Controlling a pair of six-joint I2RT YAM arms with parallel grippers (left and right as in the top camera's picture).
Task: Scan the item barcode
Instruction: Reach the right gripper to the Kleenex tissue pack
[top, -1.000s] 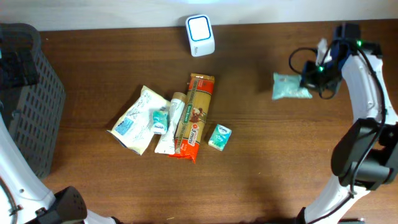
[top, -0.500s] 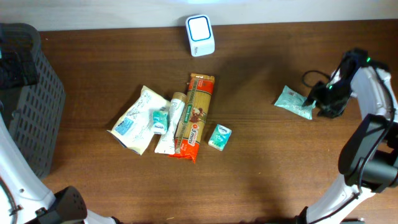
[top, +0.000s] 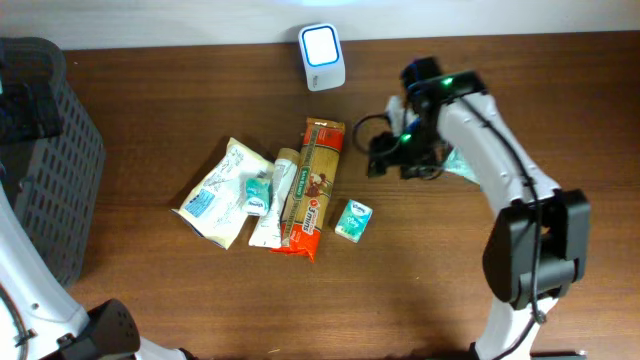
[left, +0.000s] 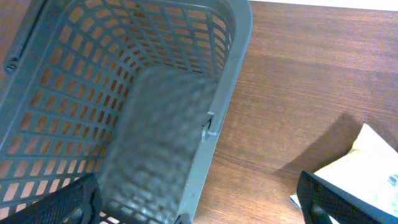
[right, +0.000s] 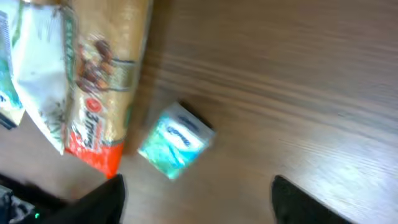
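Right hand (top: 392, 165) swung left off teal pouch (top: 460, 165), fingers spread, empty; tissue pack (right: 176, 140) below lies diagonal.

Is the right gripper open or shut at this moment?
Open. In the right wrist view the right gripper's fingers stand far apart, with nothing between them but the table and a small teal packet below.

Even light, 1 blurred view

We find soft, even light on the table (top: 200, 300), the scanner (top: 321, 45) face glowing white. The right arm (top: 490, 142) throws a faint shadow. Our right wrist view is motion-smeared; the table is out of focus.
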